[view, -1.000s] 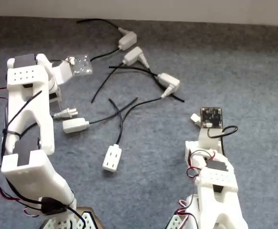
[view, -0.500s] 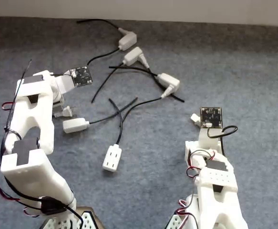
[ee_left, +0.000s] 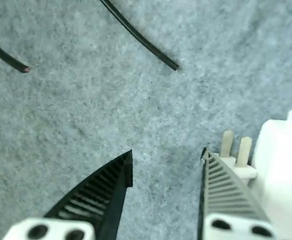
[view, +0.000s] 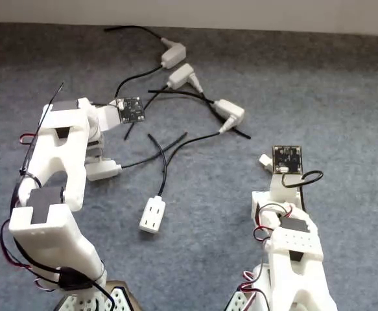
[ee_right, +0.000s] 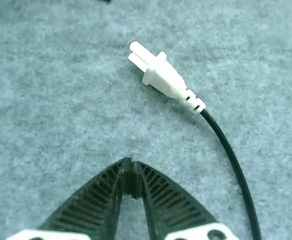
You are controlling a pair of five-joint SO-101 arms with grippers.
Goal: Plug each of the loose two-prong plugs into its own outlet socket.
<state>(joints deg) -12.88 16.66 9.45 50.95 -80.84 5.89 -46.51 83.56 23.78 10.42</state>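
Observation:
My left gripper [ee_left: 166, 160] is open and hangs low over the grey carpet. A white two-prong plug [ee_left: 236, 150] lies just outside one of its fingers [ee_left: 221, 190], against a larger white block [ee_left: 281, 170]. In the high view the left arm [view: 65, 149] covers that spot, beside a white outlet socket [view: 103, 170]. A second socket [view: 153, 215] lies mid-table. My right gripper [ee_right: 131, 177] is shut and holds nothing. A small white plug [ee_right: 166, 77] on a black cable lies a short way beyond its tips, and shows by the right arm's wrist board [view: 264, 161].
Three white outlet sockets with plugs [view: 174, 53] [view: 182, 76] [view: 229, 111] in them on black cables lie at the back centre. Loose black cable ends [ee_left: 140, 37] cross the carpet ahead of the left gripper. The carpet at the far right holds nothing.
The left arm has swung right and lowered, and now covers the small plug beside the socket. The right arm has not moved.

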